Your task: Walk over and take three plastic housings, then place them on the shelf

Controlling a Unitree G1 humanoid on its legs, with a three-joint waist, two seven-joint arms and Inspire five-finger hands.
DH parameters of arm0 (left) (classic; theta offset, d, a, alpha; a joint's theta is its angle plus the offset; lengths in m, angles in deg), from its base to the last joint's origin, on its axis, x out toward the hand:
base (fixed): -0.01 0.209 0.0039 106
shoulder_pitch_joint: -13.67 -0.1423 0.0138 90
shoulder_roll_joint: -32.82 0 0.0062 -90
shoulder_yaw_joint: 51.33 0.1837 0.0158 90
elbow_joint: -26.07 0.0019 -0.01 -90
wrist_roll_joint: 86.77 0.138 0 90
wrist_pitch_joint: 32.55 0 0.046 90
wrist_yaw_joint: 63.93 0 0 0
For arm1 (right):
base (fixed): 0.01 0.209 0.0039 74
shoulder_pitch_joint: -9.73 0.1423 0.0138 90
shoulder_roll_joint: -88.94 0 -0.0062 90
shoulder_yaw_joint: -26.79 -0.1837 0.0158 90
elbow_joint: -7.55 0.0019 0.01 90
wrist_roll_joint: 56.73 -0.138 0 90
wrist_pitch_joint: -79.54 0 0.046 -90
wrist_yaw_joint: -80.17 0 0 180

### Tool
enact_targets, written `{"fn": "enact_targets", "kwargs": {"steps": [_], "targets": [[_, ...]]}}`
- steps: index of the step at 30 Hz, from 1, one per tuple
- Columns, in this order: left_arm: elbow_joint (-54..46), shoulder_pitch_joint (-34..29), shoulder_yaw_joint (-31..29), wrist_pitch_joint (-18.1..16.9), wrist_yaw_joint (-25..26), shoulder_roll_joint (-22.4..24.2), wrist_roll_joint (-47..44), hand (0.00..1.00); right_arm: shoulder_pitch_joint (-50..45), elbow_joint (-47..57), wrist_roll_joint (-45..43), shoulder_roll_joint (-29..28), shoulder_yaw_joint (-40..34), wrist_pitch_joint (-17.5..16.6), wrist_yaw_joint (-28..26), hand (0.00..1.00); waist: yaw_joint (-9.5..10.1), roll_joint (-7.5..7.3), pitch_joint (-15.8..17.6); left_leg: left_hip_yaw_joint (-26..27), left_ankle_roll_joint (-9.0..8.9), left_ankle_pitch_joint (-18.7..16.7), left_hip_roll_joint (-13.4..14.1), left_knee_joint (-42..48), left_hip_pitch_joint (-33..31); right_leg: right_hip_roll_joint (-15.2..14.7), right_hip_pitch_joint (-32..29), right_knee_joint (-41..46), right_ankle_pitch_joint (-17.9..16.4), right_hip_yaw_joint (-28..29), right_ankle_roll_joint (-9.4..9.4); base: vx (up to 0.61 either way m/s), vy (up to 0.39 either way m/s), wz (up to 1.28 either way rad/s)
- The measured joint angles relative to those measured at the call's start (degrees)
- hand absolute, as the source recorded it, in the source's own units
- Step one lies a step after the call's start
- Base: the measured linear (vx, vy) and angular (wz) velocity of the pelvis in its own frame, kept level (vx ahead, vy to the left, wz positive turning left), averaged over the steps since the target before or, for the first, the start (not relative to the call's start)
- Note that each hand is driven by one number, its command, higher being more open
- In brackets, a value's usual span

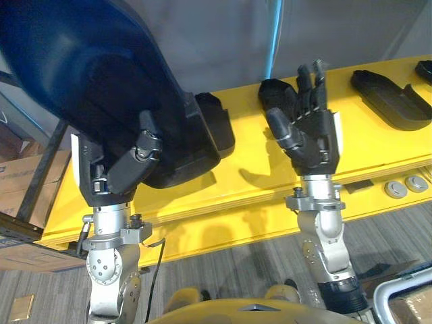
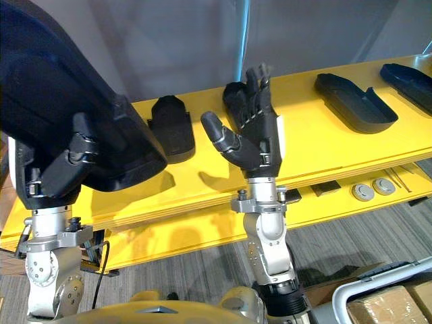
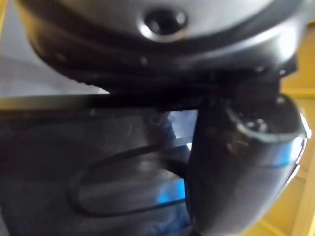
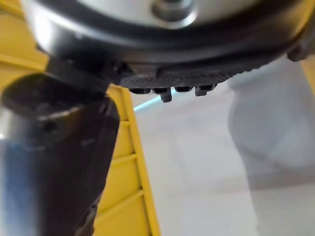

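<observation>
Left hand [image 1: 115, 172] clenched round a large black plastic housing [image 1: 88, 88], thumb [image 3: 241, 162] over its edge; we judge it is held high and tilted so it clears the yellow shelf [image 1: 378, 145] edge before set-down. Just right of this hand a smaller housing [image 2: 172, 125] lies on the shelf; the left eye view half hides it. Right hand [image 1: 312, 135] raised, fingers [image 1: 310, 81] straight, empty, another housing [image 1: 273, 91] behind it, a long housing [image 1: 391, 98] to its right. The left wrist view adds the thumb pressed on the housing's dark face
</observation>
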Motion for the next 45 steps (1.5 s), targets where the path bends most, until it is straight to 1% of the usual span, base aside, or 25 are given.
{"fn": "enact_targets", "kwargs": {"steps": [1, 2, 3, 4, 5, 6, 8, 9, 10, 11, 12, 13, 17, 19, 21, 24, 25, 26, 27, 30, 35, 38, 40, 43, 45], "targets": [[0.22, 0.22, 0.07, 0.56, -0.14, -0.14, 0.04, 0.00, 0.00, -0.51, 0.33, -0.21, 0.42, 0.01, 0.42, 1.00, 0.24, 0.15, 0.04, 0.65, 0.20, -0.51, -0.15, 0.02, -0.08, 0.07, -0.32, -0.35, 1.87, 0.21, -1.15, -0.16, 0.411, -0.31], [0.36, 0.26, 0.09, 0.93, -0.50, -0.46, 0.20, 0.00, 0.01, -0.89, 2.31, -0.53, 1.63, 0.04, 1.38, 1.00, 0.49, 0.93, 0.20, 1.77, 2.31, -0.73, 0.18, -0.42, -0.41, 0.74, -1.12, -1.48, 5.57, -0.32, -5.63, -0.16, 0.369, -0.31], [0.40, 0.43, -0.05, 1.02, -0.65, -1.11, 0.22, 0.00, 0.08, -0.90, 4.87, -0.73, 2.67, 0.02, 2.19, 1.00, 0.73, 1.67, 0.62, 2.50, 3.66, -0.13, 0.73, -1.62, -0.40, 2.39, -1.74, 0.84, 3.47, -0.80, -7.37, -0.11, 0.271, -0.23], [0.40, 0.52, -0.05, 1.05, -0.83, -1.49, 0.01, 0.00, 0.08, -0.90, 5.76, -0.78, 3.19, 0.02, 2.57, 1.00, 0.58, 1.75, 0.59, 2.44, 3.84, 0.41, 0.80, -2.41, -0.41, 3.58, -1.58, 2.46, 1.64, -0.91, -6.66, -0.04, 0.272, -0.18], [0.43, 1.45, -0.06, 1.07, -1.68, -2.21, -0.32, 0.00, 0.21, -0.79, 6.62, -0.74, 3.49, 0.00, 3.18, 1.00, 1.20, 1.51, 0.36, 2.19, 3.53, 2.25, 0.55, -4.65, -0.39, 6.72, -1.24, 5.12, -3.69, -1.30, -6.15, 0.02, 0.196, -0.03], [0.46, 2.64, -0.01, 1.21, -1.97, -2.51, -0.28, 0.00, 0.23, -0.55, 6.63, -0.75, 3.43, 0.00, 3.38, 1.00, 1.61, 1.06, 0.36, 1.91, 3.89, 3.46, -0.05, -6.22, -0.46, 8.17, -1.19, 5.90, -6.71, -1.45, -6.26, 0.02, 0.177, 0.00], [0.50, 4.49, 0.45, 2.22, -1.44, -2.31, -0.09, 0.00, 0.13, -0.40, 6.71, -0.89, 3.09, 0.02, 3.96, 1.00, 1.36, 0.54, 0.41, 1.04, 5.08, 5.82, -1.31, -8.72, -0.29, 9.99, -0.27, 6.85, -10.84, -1.48, -6.54, 0.00, 0.088, 0.29], [0.52, 5.14, 1.64, 3.00, -0.15, -2.20, 0.01, 0.00, -0.02, -0.40, 6.69, -0.94, 2.82, 0.04, 4.58, 1.00, 1.19, 0.46, 0.42, 0.54, 5.59, 7.20, -2.38, -10.48, 0.41, 11.03, 0.77, 5.88, -12.95, -1.79, -7.39, 0.02, 0.078, 0.44], [0.51, 4.84, 2.61, 3.56, 0.68, -1.93, 0.08, 0.00, -0.16, -0.36, 6.57, -0.97, 2.49, 0.03, 4.68, 1.00, 0.93, 0.51, 0.44, 0.22, 6.02, 8.03, -3.26, -11.43, 0.94, 11.07, 2.56, 3.19, -13.41, -2.44, -8.05, 0.02, 0.051, 0.35], [0.49, 4.68, 3.05, 3.85, 1.08, -1.73, 0.16, 0.00, -0.16, -0.33, 6.51, -0.95, 2.21, 0.02, 4.54, 1.00, 0.90, 0.64, 0.49, -0.01, 6.07, 8.07, -3.55, -11.39, 0.92, 11.14, 3.31, 1.94, -13.05, -2.54, -7.85, 0.02, 0.046, 0.27], [0.49, 4.37, 3.68, 4.76, 2.01, -1.54, 1.01, 0.00, -0.18, -0.32, 6.45, -0.98, 1.80, 0.02, 4.38, 1.00, 1.01, 0.66, 0.51, -0.35, 6.06, 8.25, -3.87, -11.50, 0.86, 11.13, 4.40, 0.64, -12.19, -2.93, -6.58, 0.00, 0.036, 0.18], [0.49, 3.69, 3.82, 5.56, 2.76, -1.46, 2.32, 0.00, -0.18, -0.25, 6.45, -0.96, 1.65, 0.03, 4.28, 1.00, 1.05, 0.51, 0.43, -0.69, 5.91, 8.69, -4.03, -12.06, 0.91, 11.11, 4.41, 0.55, -11.97, -3.23, -6.26, -0.01, 0.024, 0.18], [0.51, 0.61, 3.90, 6.92, 4.40, -0.33, 2.49, 0.00, -0.50, 1.38, 6.22, -0.89, 0.40, 0.03, 3.92, 1.00, 1.30, 0.49, 0.42, -1.64, 5.28, 10.65, -4.27, -15.22, 1.80, 11.17, 4.19, 0.84, -12.10, -3.74, -6.36, -0.04, -0.041, 0.13], [0.54, -1.59, 3.70, 7.43, 6.37, 0.46, 2.56, 0.00, -2.78, 3.20, 6.16, -0.81, -1.34, 0.00, 2.66, 1.00, 1.71, 0.70, 0.58, -2.11, 3.62, 9.26, -3.05, -11.69, 0.26, 12.14, 4.48, 1.15, -12.42, -3.90, -6.19, -0.04, -0.078, 0.06], [1.29, -2.14, 2.61, 8.29, 7.98, 0.81, 3.03, 0.00, -3.23, 3.21, 6.16, -0.43, -2.05, -0.03, 1.95, 1.00, 1.70, 0.67, 0.64, -2.35, 3.08, 8.83, -2.10, -9.77, -0.59, 12.96, 4.44, 1.53, -12.43, -4.04, -6.20, -0.05, -0.073, 0.03], [3.77, -2.11, 0.70, 9.72, 8.85, 1.47, 5.13, 0.00, -3.37, 4.21, 6.16, -0.44, -3.83, -0.10, 0.70, 1.00, 1.44, 0.59, 0.69, -2.66, 2.08, 10.80, -1.95, -14.81, 1.26, 12.77, 4.53, 2.16, -12.64, -4.90, -6.54, -0.10, -0.068, 0.11], [4.04, -2.06, 0.51, 10.27, 8.93, 1.47, 5.49, 0.00, -3.56, 5.06, 6.18, -0.42, -4.29, -0.11, 0.65, 1.00, 1.28, 0.52, 0.74, -0.94, 2.18, 10.75, -1.41, -16.60, 2.00, 12.52, 4.57, 2.10, -12.12, -5.16, -5.69, -0.10, -0.083, 0.28], [4.62, -1.60, 0.26, 11.43, 9.25, 1.46, 9.28, 0.00, -3.69, 6.44, 6.18, 0.25, -4.81, -0.21, 0.65, 1.00, 0.72, 0.75, 0.70, 3.88, 1.43, 12.39, -0.08, -19.07, 3.32, 12.08, 5.04, 2.12, -12.07, -6.35, -5.61, -0.06, -0.042, 0.28], [5.70, -0.40, -0.12, 13.00, 9.23, 1.07, 12.08, 0.00, -3.71, 6.66, 6.23, 1.37, -5.07, -0.15, 0.94, 1.00, 0.29, 1.14, 0.66, 4.28, 1.63, 14.54, -0.45, -21.99, 5.09, 11.89, 5.66, 2.12, -12.14, -6.66, -5.57, -0.05, -0.032, 0.24], [8.67, 2.89, -2.84, 16.71, 9.01, -1.39, 16.27, 0.00, -4.37, 6.91, 5.41, 1.63, -4.72, -0.13, 1.11, 1.00, -0.12, 1.26, 0.56, 4.52, 2.06, 17.65, -1.08, -27.81, 7.82, 11.87, 5.55, 2.13, -12.08, -6.41, -5.49, -0.01, 0.023, -0.02], [16.56, 6.77, -9.72, 19.44, 9.67, -5.32, 16.22, 0.00, -5.74, 6.90, 3.64, 1.49, -2.90, 0.43, 0.51, 1.00, -0.47, 1.30, 0.51, 5.57, 2.14, 18.74, -1.07, -29.91, 8.70, 12.17, 4.61, 2.09, -11.99, -5.25, -5.36, 0.01, 0.011, -0.11], [23.30, 11.17, -13.70, 20.01, 12.40, -8.24, 15.66, 0.00, -7.74, 6.89, 3.65, 1.87, -1.41, 2.28, -1.83, 1.00, -0.92, 1.33, 0.52, 6.06, 2.12, 18.76, -0.88, -29.76, 8.56, 12.38, 4.20, 1.99, -12.01, -4.85, -5.41, 0.04, -0.004, -0.07], [29.40, 15.24, -15.08, 20.28, 13.11, -11.56, 12.53, 0.00, -9.01, 6.84, 3.35, 2.37, -0.64, 4.33, -4.23, 1.00, -1.44, 1.61, 0.51, 6.43, 2.20, 18.97, -0.75, -29.74, 8.43, 12.53, 3.77, 2.01, -12.05, -4.35, -5.47, 0.03, -0.007, -0.10], [36.41, 19.99, -15.91, 20.41, 13.26, -13.62, 8.44, 0.00, -9.31, 6.77, 3.11, 4.39, -0.04, 6.03, -6.69, 1.00, -1.90, 2.51, 0.17, 7.07, 2.20, 19.04, -0.73, -29.72, 7.89, 12.83, 2.81, 2.08, -11.97, -3.50, -5.38, 0.02, -0.002, -0.14], [43.32, 24.25, -16.53, 20.63, 10.75, -15.35, 1.14, 0.00, -9.29, 6.69, 1.88, 6.21, 0.11, 6.97, -9.17, 1.00, -3.21, 3.27, 0.29, 7.14, 2.18, 19.21, -0.73, -29.70, 7.42, 12.83, 2.21, 2.20, -11.92, -3.38, -5.31, 0.00, 0.000, 0.00]]}}
